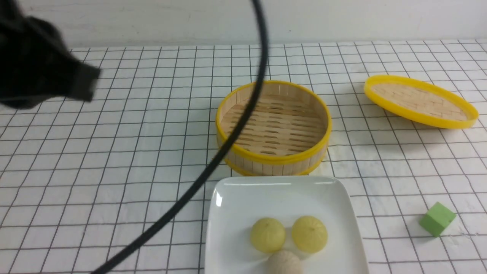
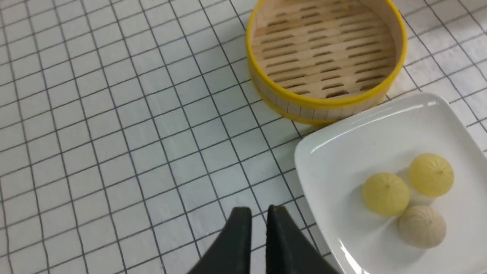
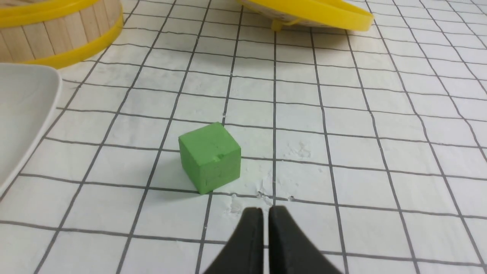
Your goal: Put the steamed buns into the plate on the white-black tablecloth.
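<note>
Two pale yellow-green steamed buns [image 1: 268,234] [image 1: 309,233] lie side by side in the white plate [image 1: 236,198] on the white-black tablecloth [image 1: 114,171], with a beige-tan bun [image 1: 284,262] touching them at the near side. The left wrist view shows the same buns [image 2: 385,193] [image 2: 430,174], the tan bun [image 2: 421,226] and the plate [image 2: 342,140]. My left gripper [image 2: 258,210] is shut and empty, high above the cloth, well to the left of the plate. My right gripper [image 3: 265,210] is shut and empty, low over the cloth; a corner of the plate [image 3: 23,99] is in its view.
The empty bamboo steamer [image 1: 273,127] stands just behind the plate. Its yellow-rimmed lid [image 1: 419,100] lies tilted at the back right. A green cube [image 1: 437,218] [image 3: 210,156] sits right of the plate, near my right gripper. A black cable [image 1: 228,140] crosses the front view.
</note>
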Motion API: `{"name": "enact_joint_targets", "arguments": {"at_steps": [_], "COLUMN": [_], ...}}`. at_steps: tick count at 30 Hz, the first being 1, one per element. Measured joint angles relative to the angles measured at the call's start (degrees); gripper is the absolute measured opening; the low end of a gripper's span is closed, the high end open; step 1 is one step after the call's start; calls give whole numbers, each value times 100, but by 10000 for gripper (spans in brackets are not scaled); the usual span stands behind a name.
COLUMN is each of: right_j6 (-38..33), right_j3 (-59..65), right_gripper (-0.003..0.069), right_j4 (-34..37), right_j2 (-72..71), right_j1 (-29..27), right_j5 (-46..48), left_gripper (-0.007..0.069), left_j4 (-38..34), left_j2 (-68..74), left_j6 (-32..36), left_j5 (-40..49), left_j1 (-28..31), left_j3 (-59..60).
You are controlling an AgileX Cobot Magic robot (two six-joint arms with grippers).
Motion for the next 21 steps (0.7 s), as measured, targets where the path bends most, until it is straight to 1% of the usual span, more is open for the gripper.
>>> {"name": "enact_joint_targets", "arguments": {"at_steps": [2, 4, 6, 9, 10, 11, 12, 13, 17, 19, 21], "right_j6": [0, 0, 0, 0, 0, 0, 0, 0, 0, 0, 0], "right_j3": [0, 0, 0, 0, 0, 0, 0, 0, 0, 0, 0], "right_gripper": [51, 56, 59, 62, 65, 67, 68, 71, 79, 80, 83], "right_j4": [0, -2, -2, -8, -7, -7, -7, -7, -7, -7, -7], "right_j2": [0, 0, 0, 0, 0, 0, 0, 0, 0, 0, 0], "right_j1": [0, 0, 0, 0, 0, 0, 0, 0, 0, 0, 0], "right_j5": [0, 0, 0, 0, 0, 0, 0, 0, 0, 0, 0], "left_gripper": [20, 1, 2, 2, 2, 2, 2, 2, 2, 2, 2], "left_j4": [-192, -411, -589, -704, -726, -726, -726, -700, -563, -534, -522], "left_j2": [-749, -1157, -1549, -2042, -2263, -2389, -2432, -2543, -2635, -2638, -2638], "left_j6": [-236, -383, -526, -848, -1163, -1342, -1405, -1551, -1711, -1722, -1726], "left_j5": [0, -6, -169, -1023, -1816, -2404, -2641, -3433, -5302, -5667, -5805], "left_j1": [0, 0, 0, 0, 0, 0, 0, 0, 0, 0, 0], "left_j3": [760, 1407, 2045, 2957, 3503, 3855, 3984, 4380, 5144, 5337, 5491]}}
